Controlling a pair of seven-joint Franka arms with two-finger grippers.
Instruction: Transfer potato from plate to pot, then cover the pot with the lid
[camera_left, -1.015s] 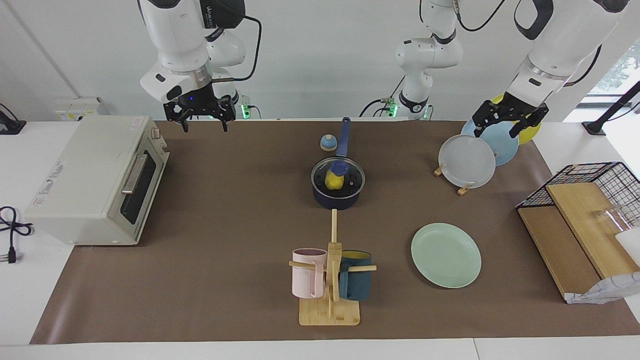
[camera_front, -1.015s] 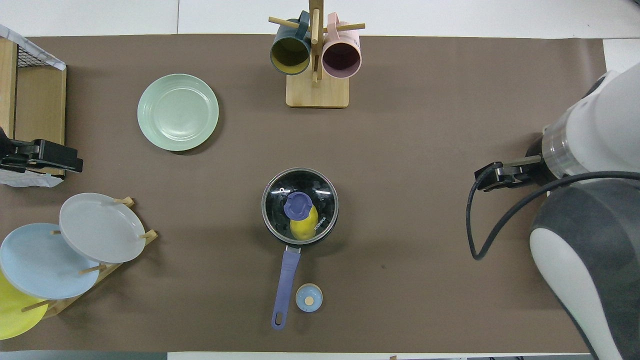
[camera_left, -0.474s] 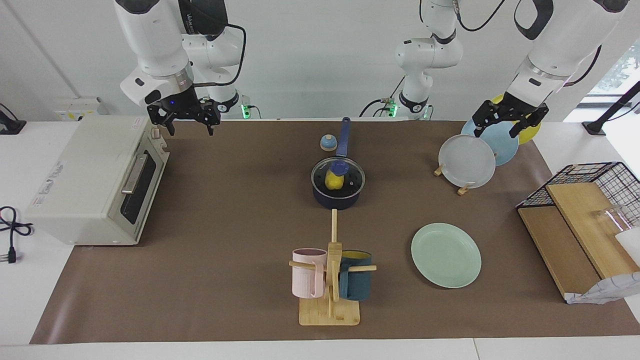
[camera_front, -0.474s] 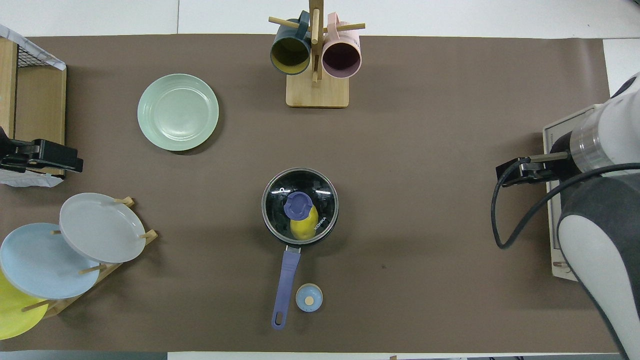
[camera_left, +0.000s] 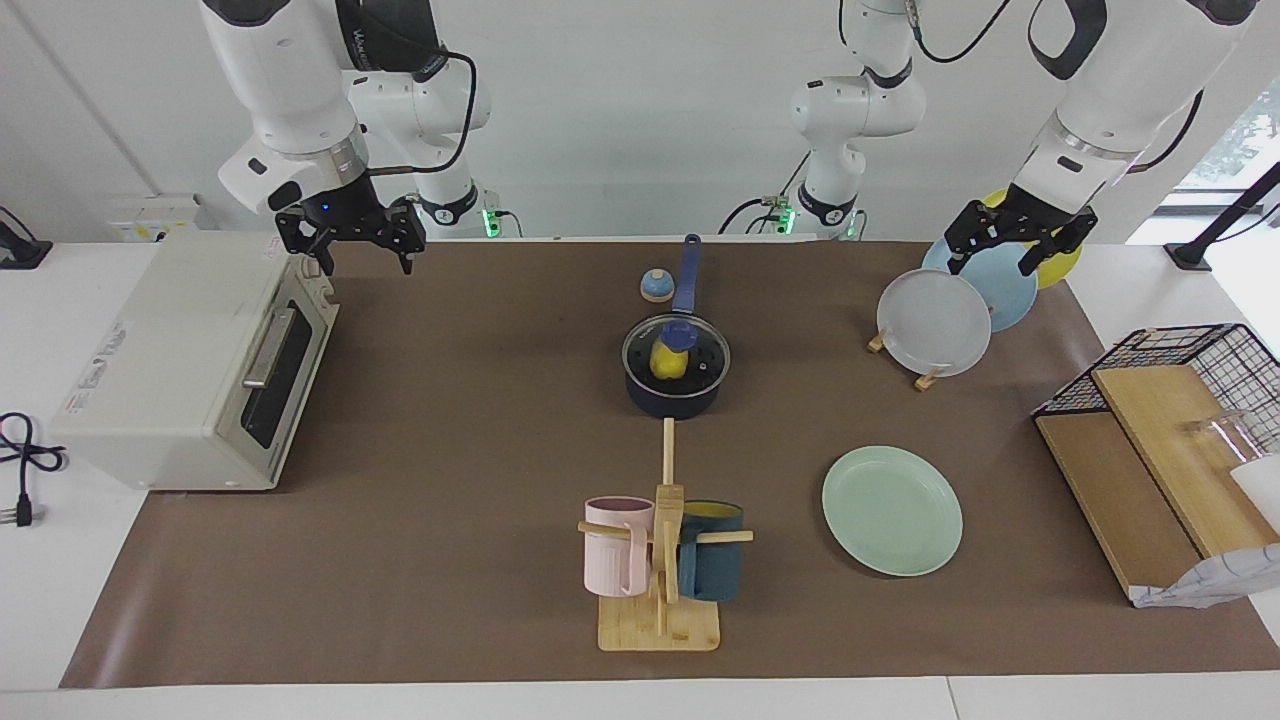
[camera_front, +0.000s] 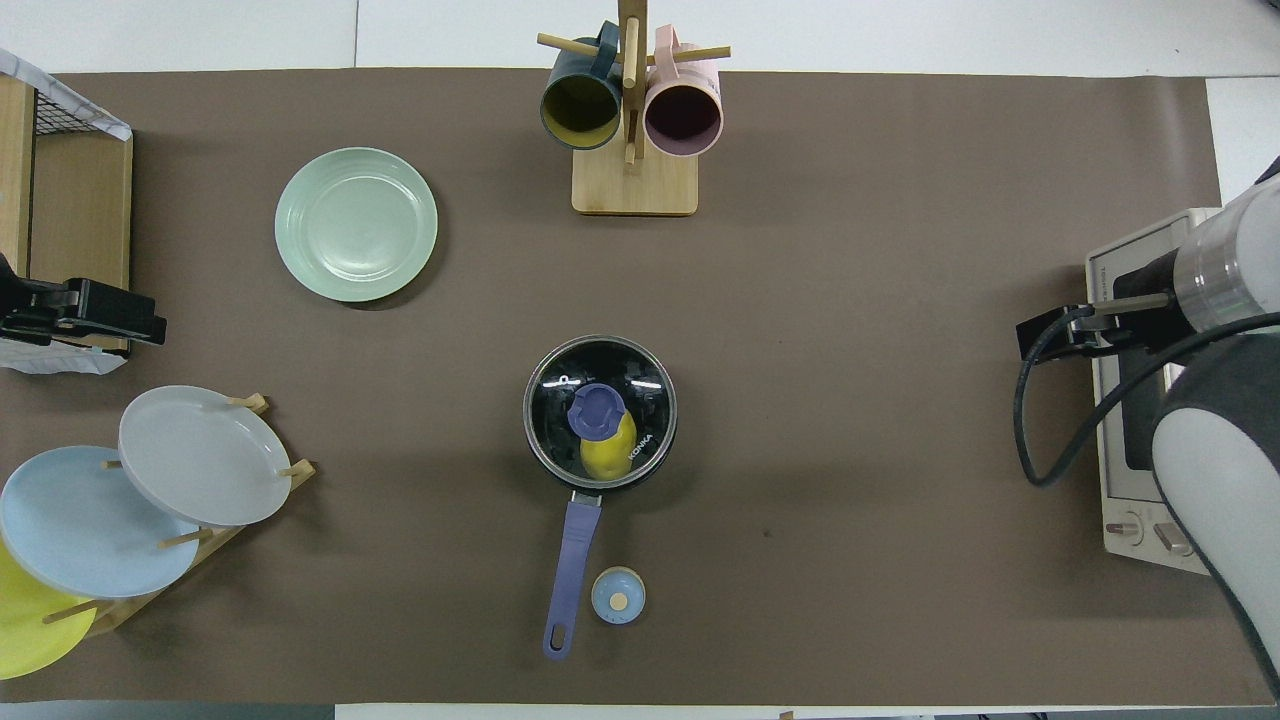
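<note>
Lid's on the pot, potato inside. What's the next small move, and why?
Probably none beyond parking: let the right tool, open over the toaster oven's top edge, go to rest. The potato shows through the lid, which sits level on the pot; the plate is bare. The left tool waits open over the plate rack.

Yellow potato (camera_left: 667, 362), navy pot (camera_left: 676, 397), mint-green plate (camera_left: 892, 511).

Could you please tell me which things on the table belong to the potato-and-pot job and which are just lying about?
Job:
potato, in the pot
pot
lid, on the pot
plate, bare

Lying about:
bell
mug stand
plate rack
toaster oven
wire basket
</note>
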